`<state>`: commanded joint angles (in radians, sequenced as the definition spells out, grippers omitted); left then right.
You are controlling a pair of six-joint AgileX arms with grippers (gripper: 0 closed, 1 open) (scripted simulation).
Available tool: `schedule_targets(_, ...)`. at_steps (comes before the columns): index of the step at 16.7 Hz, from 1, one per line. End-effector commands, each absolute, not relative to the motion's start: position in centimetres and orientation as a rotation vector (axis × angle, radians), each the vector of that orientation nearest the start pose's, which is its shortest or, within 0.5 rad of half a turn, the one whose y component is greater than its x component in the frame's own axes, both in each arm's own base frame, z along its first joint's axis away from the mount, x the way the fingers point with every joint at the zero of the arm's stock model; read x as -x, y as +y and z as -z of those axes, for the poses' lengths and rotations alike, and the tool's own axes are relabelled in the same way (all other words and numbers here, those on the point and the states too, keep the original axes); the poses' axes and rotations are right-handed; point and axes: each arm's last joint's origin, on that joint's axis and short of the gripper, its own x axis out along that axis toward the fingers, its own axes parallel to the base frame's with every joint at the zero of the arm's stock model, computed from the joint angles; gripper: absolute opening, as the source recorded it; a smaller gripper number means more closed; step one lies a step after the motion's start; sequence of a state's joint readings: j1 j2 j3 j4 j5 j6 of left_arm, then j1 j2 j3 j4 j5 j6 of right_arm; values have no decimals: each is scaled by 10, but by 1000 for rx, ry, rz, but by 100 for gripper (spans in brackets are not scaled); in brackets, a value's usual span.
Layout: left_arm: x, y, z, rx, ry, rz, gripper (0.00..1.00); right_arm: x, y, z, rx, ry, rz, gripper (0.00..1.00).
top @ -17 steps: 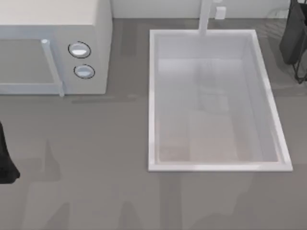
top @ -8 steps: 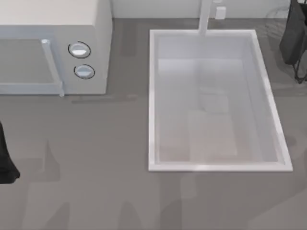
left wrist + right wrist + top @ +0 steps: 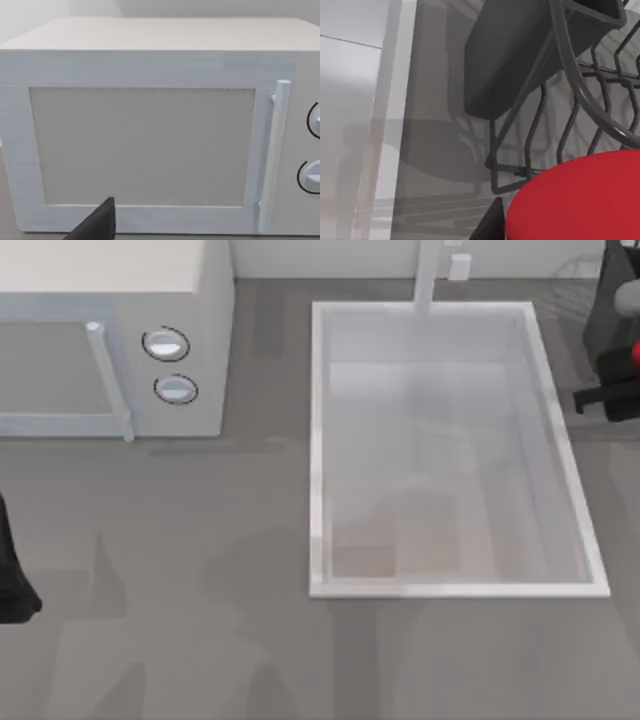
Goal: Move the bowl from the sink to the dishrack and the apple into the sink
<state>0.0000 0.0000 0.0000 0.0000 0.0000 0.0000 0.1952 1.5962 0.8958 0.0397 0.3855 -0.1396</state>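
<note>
Since half a second ago the right gripper [image 3: 620, 375] has come into the top view at the table's 3 o'clock edge, carrying the apple [image 3: 634, 352], where before only the black caddy [image 3: 608, 310] stood. Its fingers are closed narrowly around the apple; in the right wrist view one dark fingertip [image 3: 490, 227] presses against the fruit's side. The apple [image 3: 580, 200] is plain, red and round, so it shows no long axis and no way that it points. It hangs above the dishrack [image 3: 540, 130], whose grey wires curve beneath it, with the caddy [image 3: 520, 50] tucked against the rack just beyond.

At 9 o'clock from the gripper, just beside it, lies the sink [image 3: 318, 440]. Its long axis runs from 12 to 6 o'clock, and the faucet post [image 3: 428, 275] stands at the middle of the 12 o'clock rim. The rim [image 3: 395, 100] passes close by the rack in the wrist view.

A white microwave [image 3: 110, 330] fills the 10 o'clock corner, its two knobs [image 3: 166, 344] stacked on the side nearest the sink. The left gripper [image 3: 12, 575] sits parked at the 8 o'clock edge, well apart from the sink, its camera facing the microwave door [image 3: 142, 145].
</note>
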Motion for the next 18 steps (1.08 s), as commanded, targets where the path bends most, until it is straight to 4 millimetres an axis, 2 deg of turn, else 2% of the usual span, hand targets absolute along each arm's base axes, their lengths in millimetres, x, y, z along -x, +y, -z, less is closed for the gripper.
schedule_targets(2, -106, -1, -160, 0, 0, 0, 100, -327, 88, -195, 296, 472, 118, 0)
schedule_targets(5, -106, -1, -160, 0, 0, 0, 100, -312, 131, -200, 202, 254, 86, 0)
schedule_targets(9, -106, -1, -160, 0, 0, 0, 100, -285, 169, -207, 66, 65, 37, 0)
schedule_targets(13, -106, -1, -160, 0, 0, 0, 100, -270, 184, -209, 0, 0, 10, 0)
schedule_targets(18, -106, -1, -160, 0, 0, 0, 100, -272, 183, -209, -1, 0, 11, 0)
